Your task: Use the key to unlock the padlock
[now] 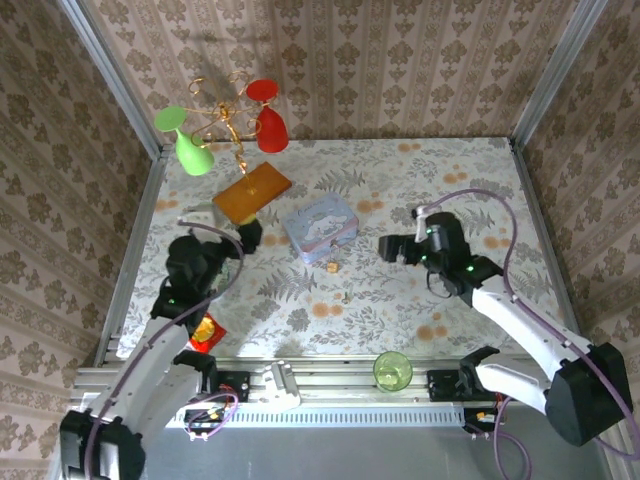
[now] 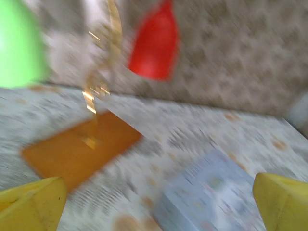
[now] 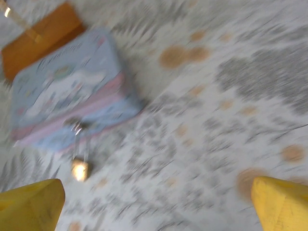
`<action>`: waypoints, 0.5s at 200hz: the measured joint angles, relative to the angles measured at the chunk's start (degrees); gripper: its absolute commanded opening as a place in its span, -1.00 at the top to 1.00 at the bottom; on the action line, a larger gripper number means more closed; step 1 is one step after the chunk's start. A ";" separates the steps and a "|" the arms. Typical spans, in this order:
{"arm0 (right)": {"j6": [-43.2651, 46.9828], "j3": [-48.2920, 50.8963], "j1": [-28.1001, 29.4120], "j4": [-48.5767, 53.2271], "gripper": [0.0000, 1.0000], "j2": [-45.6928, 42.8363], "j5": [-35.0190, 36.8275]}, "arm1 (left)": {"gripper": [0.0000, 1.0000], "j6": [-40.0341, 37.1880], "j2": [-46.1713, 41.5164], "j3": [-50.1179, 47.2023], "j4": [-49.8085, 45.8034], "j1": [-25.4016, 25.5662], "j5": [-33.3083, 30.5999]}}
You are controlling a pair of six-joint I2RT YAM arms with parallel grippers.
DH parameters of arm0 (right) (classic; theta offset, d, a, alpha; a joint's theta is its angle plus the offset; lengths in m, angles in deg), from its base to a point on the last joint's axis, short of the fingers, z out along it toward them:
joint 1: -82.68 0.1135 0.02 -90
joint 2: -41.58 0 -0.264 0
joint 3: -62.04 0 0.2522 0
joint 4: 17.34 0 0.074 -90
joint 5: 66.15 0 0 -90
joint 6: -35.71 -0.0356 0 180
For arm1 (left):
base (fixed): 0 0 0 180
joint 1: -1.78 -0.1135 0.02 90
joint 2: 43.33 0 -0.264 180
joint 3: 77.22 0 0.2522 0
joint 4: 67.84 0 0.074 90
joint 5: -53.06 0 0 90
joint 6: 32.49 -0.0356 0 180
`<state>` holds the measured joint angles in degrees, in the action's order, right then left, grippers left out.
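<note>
Both arms share one build: smooth white tubular links joined by blocky black motor housings, on the left arm (image 1: 155, 355) and the right arm (image 1: 525, 325) alike. A thin mauve-grey cable (image 1: 470, 192) hangs in a loose loop off the right arm's upper housing, and a matching left cable (image 1: 238, 255) curves beside the left one. Small green lights (image 1: 466, 267) glow on the black housings. The left jaws end in bright yellow, matt, wedge-shaped fingertips (image 2: 33, 204); the right jaws carry the same yellow tips (image 3: 281, 202).
</note>
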<state>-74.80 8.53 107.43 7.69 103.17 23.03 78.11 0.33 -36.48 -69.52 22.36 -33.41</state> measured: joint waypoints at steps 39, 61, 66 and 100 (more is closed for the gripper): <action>-4.96 -2.38 14.73 3.04 -0.91 9.25 5.22 | -0.97 2.25 2.05 1.70 -9.03 15.19 -3.74; -6.78 -4.39 20.28 4.22 -0.86 15.19 8.35 | -0.95 3.61 5.44 1.73 -11.28 21.77 -6.01; -7.10 -4.83 21.11 4.28 -0.81 16.24 8.68 | -0.94 3.89 6.14 1.73 -11.58 22.86 -6.34; -9.38 -7.67 25.73 4.37 -0.68 23.54 10.16 | -0.90 6.86 9.11 1.73 -12.07 27.54 -8.28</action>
<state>-84.18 0.86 133.16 12.06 126.71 33.19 84.98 9.45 -34.75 -81.59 49.90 -41.70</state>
